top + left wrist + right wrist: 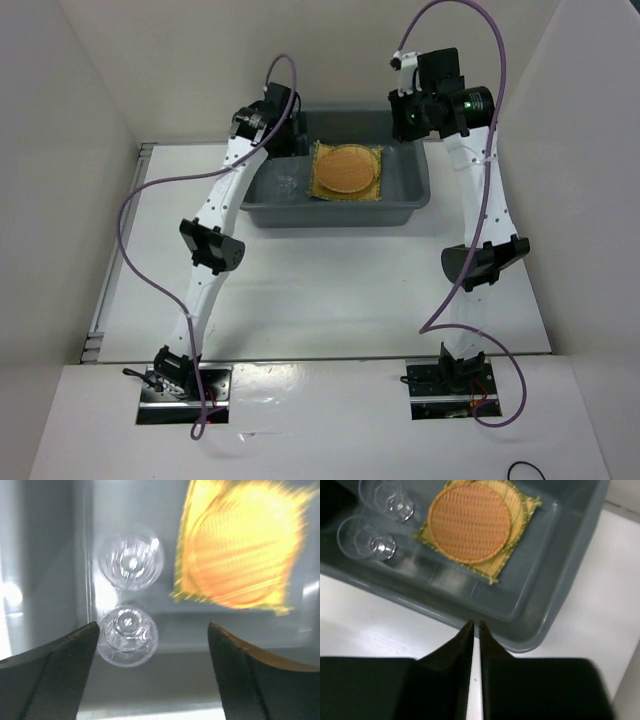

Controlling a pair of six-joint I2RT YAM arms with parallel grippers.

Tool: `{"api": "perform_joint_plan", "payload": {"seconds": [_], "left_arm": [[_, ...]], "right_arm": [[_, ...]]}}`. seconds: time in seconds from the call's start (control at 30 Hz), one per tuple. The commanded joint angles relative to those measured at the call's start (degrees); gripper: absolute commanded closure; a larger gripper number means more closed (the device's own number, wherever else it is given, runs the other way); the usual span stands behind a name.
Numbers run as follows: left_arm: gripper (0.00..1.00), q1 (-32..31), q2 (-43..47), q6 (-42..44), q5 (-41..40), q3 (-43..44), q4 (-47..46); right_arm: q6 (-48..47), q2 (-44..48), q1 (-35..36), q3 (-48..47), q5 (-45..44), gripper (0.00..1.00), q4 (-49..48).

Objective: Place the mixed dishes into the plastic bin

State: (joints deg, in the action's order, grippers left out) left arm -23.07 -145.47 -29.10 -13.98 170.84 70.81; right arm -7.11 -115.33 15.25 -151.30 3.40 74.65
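Observation:
The dark grey plastic bin (410,195) stands at the back of the table. Inside it lies the square tan mat (517,510), with the yellow tray's edge (512,497) showing under the orange-brown tray (469,522) stacked on it. The stack also shows in the top view (346,171). Two clear glasses (370,542) (395,502) stand in the bin's left part; they also show in the left wrist view (128,632) (131,562). My left gripper (152,630) is open and empty above the bin's left end. My right gripper (474,625) is shut and empty, above the bin's right rim.
The white table (330,290) lies in front of the bin. White walls close in the left, right and back sides. Both arm bases are bolted at the near edge.

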Motion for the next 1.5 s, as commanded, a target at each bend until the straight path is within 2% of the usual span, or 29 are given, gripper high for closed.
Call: {"api": "perform_joint_plan", "payload": {"seconds": [0.0, 0.03, 0.1, 0.13, 0.2, 0.27, 0.33, 0.37, 0.4, 0.5, 0.57, 0.6, 0.67, 0.73, 0.77, 0.8, 0.9, 0.93, 1.03, 1.2, 1.47], "left_arm": [[0.04, -0.57, 9.76, -0.96, -3.69, 8.0, -0.14], [0.04, -1.09, 12.03, -1.48, -4.3, 8.71, -0.14], [0.03, -1.8, 14.93, -1.48, -6.23, 8.72, 0.73], [0.03, -2.67, 15.82, -1.48, -7.11, 8.72, 1.61], [0.03, -3.99, 18.8, -2.19, -10.79, 8.72, 3.54], [0.04, -6.45, 21.62, -2.19, -15.26, 3.3, 3.55], [0.04, -7.86, 24.7, -2.19, -17.04, 0.21, 3.55], [0.04, -7.87, 25.66, -2.19, -18.09, -1.11, 3.55], [0.04, -7.87, 27.68, -2.19, -18.8, -2.43, 3.55], [0.04, -9.0, 32.15, -2.19, -21.96, -8.76, 3.55], [0.03, -9.01, 34.71, -2.19, -23.63, -14.73, 3.55], [0.01, -9.01, 37.6, -2.19, -25.47, -17.19, 3.55], [0.0, -9.01, 42.52, -4.02, -27.23, -26.03, 3.55], [0.0, -8.31, 46.22, -5.43, -28.47, -33.0, 2.68], [0.0, -7.61, 50.68, -5.96, -28.47, -37.12, -0.03], [0.0, -7.6, 53.16, -5.97, -27.34, -45.86, -1.88], [0.0, -5.94, 64.32, -7.63, -22.95, -59.27, -10.75], [0.0, -5.15, 66.87, -8.42, -20.94, -66.27, -12.69], [0.0, -2.86, 74.52, -10.27, -17.85, -73.0, -15.78], [0.0, -0.31, 75.59, -10.89, -17.22, -73.64, -10.96], [0.0, 1.8, 78.75, -10.89, -15.38, -78.2, -10.95]], "right_arm": [[0.52, 2.21, 0.49, 2.67, 3.97, 0.91, -0.3], [0.52, 1.6, 0.49, 3.38, 5.12, 1.0, -0.3], [-4.27, -0.5, 2.15, 3.38, 7.94, 1.0, -0.3], [-7.27, -0.51, 3.64, 3.38, 6.81, 1.0, -0.3], [-13.42, -4.98, 8.38, 2.43, -1.52, 1.0, -0.3], [-16.26, -11.48, 9.1, -4.04, -2.36, 1.0, -0.3], [-17.57, -14.39, 7.7, -7.15, 5.35, 1.0, -0.3], [-17.58, -16.49, 7.17, -7.68, 14.61, 1.0, -0.3], [-16.71, -17.81, 6.64, -8.65, 18.71, 1.0, -0.3], [-8.12, -25.71, 4.98, -12.95, 29.43, 1.0, -0.3], [0.15, -29.85, 3.39, -16.46, 33.84, 1.0, -0.3], [0.17, -32.3, 3.39, -17.0, 37.09, 1.0, -0.3], [-0.62, -33.46, 4.18, -19.89, 35.63, 1.0, -0.3], [-0.62, -34.0, 5.58, -20.61, 37.73, 1.0, -0.3], [-0.62, -34.61, 5.58, -20.61, 38.26, 1.0, -0.3], [-0.62, -35.14, 6.37, -20.61, 38.78, 1.0, -0.3], [-1.15, -36.89, 7.17, -20.69, 42.3, 1.0, -0.3], [-1.15, -38.29, 7.78, -22.44, 42.3, 1.0, -0.3], [-1.15, -40.32, 8.31, -23.68, 41.09, 1.0, -0.3], [-1.67, -43.92, 8.31, -26.75, 35.63, 1.0, -0.3], [-2.82, -47.44, 8.84, -28.08, 27.57, 1.0, -1.52]]}}
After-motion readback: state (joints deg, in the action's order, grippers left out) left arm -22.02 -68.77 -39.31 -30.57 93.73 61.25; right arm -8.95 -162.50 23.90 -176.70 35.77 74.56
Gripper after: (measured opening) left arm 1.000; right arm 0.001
